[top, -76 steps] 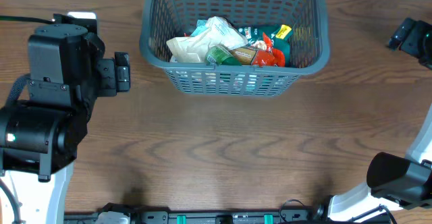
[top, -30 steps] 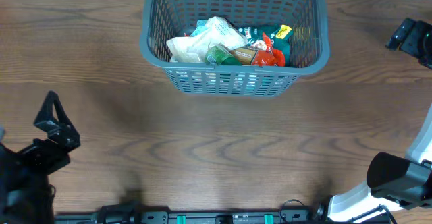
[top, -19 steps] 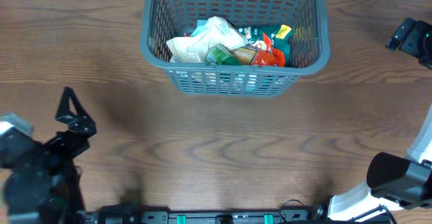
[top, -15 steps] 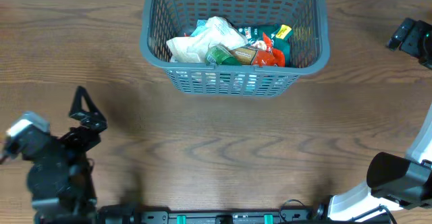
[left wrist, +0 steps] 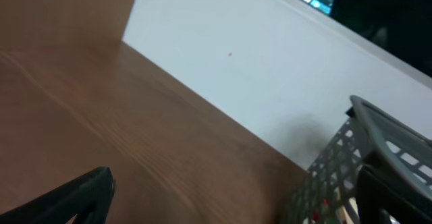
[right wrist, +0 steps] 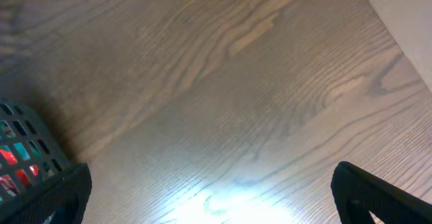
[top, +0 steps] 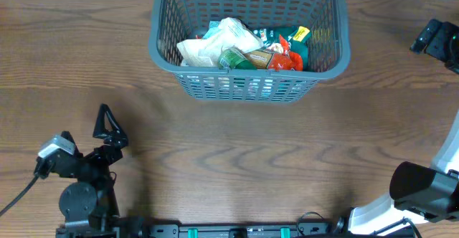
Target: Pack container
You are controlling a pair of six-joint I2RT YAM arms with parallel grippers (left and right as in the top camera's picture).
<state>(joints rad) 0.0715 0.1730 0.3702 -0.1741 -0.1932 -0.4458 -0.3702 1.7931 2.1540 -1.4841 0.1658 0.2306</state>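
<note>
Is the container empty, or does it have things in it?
Not empty. The container stands upright on the table with a pile of packets, white, green and red, lying on its base, well below the rim.

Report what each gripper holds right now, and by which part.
Nothing is held: the left gripper and the right gripper both stand open and empty above the table, apart from the container.

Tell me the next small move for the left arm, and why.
Likely just park it: fold the left gripper down at the table's near edge, where it sits with jaws open and empty. The packets in view all lie inside the basket, and the right gripper hangs open and empty at the far right, so I see nothing to pick.
</note>
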